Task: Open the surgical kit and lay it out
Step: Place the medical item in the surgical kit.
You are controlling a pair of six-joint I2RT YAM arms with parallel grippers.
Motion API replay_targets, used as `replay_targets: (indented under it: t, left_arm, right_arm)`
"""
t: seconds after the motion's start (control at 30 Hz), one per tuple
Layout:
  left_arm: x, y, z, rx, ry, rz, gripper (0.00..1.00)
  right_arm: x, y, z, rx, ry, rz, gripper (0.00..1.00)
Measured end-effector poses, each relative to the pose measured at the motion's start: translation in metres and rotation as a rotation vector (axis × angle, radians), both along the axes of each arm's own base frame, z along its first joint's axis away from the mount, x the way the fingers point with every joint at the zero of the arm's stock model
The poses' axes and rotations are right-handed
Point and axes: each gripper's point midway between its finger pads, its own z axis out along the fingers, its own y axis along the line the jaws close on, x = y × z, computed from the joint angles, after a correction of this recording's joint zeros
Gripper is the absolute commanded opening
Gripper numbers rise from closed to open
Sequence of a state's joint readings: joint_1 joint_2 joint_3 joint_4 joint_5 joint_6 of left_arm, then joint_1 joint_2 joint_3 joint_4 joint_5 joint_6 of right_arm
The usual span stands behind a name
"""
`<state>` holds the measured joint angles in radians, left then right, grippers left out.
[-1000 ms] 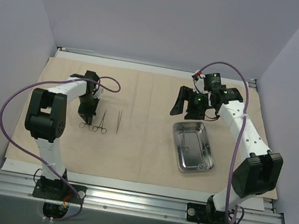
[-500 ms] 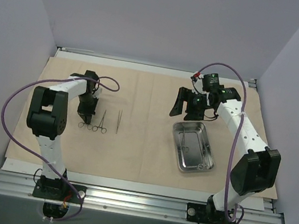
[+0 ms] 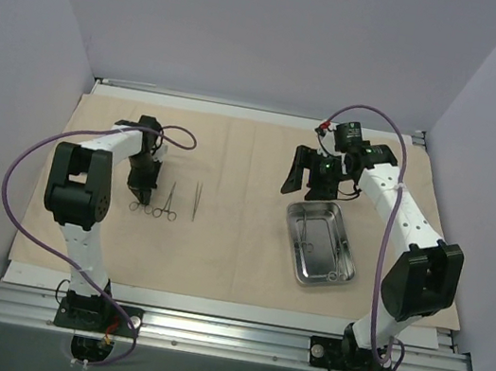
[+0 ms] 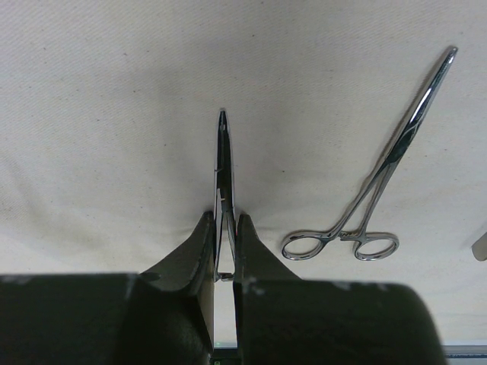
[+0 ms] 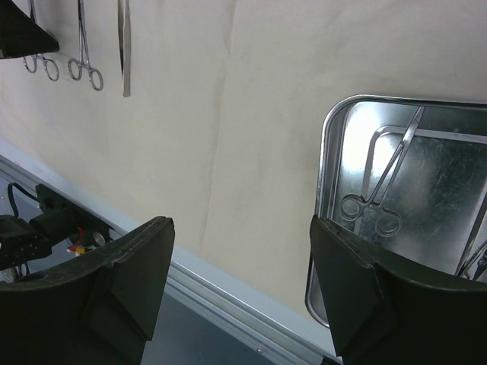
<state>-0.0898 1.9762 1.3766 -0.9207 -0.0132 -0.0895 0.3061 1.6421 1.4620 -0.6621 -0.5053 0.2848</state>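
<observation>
— So, the left gripper [image 4: 224, 247]?
— Pinched narrow on a forceps [image 4: 225, 152], apparently laying it on the cloth [image 4: 114, 114] beside a second forceps [image 4: 380, 171]. Next: release, lift straight up.
— And the right gripper [image 5: 240, 266]?
— Spread wide, empty, near the tray [image 5: 323, 190]; more instruments [image 5: 380, 186] lie inside.

Your top camera looks down from 6 o'clock over the cloth [image 3: 236, 251]. Both close wrist cameras share the forceps [image 4: 393, 154].
</observation>
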Motion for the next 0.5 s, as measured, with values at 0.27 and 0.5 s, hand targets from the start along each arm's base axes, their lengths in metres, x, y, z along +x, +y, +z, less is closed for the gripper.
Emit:
replay_targets:
  t: [0.27,0.5]
  left_arm:
    - [0.001,0.002,0.000,-0.002,-0.001,0.009,0.02]
    - [0.001,0.002,0.000,-0.002,0.001,0.010,0.14]
  right_arm:
    - [0.002,0.000,-0.012,-0.012,0.033,0.003,0.73]
    - [0.002,0.000,-0.014,-0.015,0.034,0.008,0.73]
